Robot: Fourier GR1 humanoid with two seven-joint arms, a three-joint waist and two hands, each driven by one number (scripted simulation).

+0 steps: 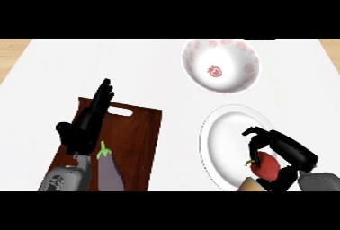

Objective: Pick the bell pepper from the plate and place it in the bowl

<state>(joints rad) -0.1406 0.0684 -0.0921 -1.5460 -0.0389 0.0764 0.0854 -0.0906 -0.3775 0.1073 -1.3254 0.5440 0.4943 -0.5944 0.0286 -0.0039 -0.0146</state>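
- The red bell pepper [267, 165] sits low on the white plate [222, 134], and the right hand [282, 150] is curled round it, fingers arching over its top and far side, thumb apparently below. That wrap looks like the pickup grasp, judged from the fingers closing on both sides of the fruit.
- Whether the pepper is lifted clear of the plate cannot be told from this steep view.
- The white bowl with pink markings [221, 65] lies well beyond the right hand's fingertips and a little to their left, apart from the plate. It stands open and unobstructed, so the carry should run straight forward over the plate's far rim.
- The right forearm comes in from the lower right corner, wrist bent inward so the palm faces the pepper.
- The left hand [90, 121] rests over the dark wooden cutting board [136, 134], fingers straight and pointing away, holding nothing.
- An eggplant [108, 168] lies on the board just to the right of the left wrist, not involved in the task.
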